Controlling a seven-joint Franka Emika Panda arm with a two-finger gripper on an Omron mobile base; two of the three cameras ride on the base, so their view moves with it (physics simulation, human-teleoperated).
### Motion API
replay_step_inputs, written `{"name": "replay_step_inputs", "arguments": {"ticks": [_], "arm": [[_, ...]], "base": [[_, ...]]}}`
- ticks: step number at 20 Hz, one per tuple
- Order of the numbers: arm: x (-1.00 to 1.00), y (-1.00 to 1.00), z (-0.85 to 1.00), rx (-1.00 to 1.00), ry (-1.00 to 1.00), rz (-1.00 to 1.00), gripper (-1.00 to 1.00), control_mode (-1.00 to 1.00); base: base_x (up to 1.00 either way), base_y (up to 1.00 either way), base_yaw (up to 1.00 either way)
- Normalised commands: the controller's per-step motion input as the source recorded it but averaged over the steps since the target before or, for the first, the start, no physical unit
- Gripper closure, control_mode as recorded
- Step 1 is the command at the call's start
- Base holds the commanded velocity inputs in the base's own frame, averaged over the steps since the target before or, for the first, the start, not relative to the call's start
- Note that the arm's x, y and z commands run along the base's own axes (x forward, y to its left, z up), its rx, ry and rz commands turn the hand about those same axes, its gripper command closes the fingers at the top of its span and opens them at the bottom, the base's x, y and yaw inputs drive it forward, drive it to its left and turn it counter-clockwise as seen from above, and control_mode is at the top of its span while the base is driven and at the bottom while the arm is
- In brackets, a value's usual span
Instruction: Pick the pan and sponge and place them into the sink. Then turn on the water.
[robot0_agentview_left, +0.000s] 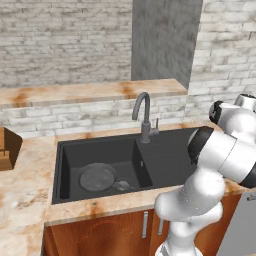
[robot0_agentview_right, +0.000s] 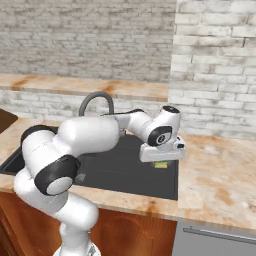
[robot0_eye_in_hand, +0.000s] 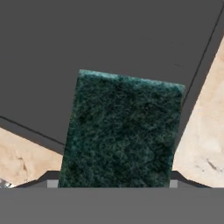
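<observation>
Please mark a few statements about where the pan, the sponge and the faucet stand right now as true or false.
1. The pan lies in the left basin of the sink. True.
2. The sponge rests on the counter beside the wooden block. False: it sits between the fingers of the gripper, above the sink's right basin.
3. The sponge's dark green face is turned toward the hand camera. True.
4. Water is pouring from the faucet. False: no stream is visible.
5. The pan stands on the back ledge by the wall. False: it lies inside the sink.
</observation>
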Motion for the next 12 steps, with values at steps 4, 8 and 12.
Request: {"name": "replay_step_inputs", "arguments": {"ticks": [4, 8, 12], "arm": [[-0.18, 1.0, 0.09, -0.08, 0.0, 0.27, 1.0, -1.0], [-0.05, 1.0, 0.11, -0.03, 0.0, 0.25, 1.0, -1.0], [0.0, 1.0, 0.17, 0.0, 0.0, 0.25, 1.0, -1.0]], "base": [[0.0, 0.0, 0.0], [0.0, 0.0, 0.0], [0.0, 0.0, 0.0]]}}
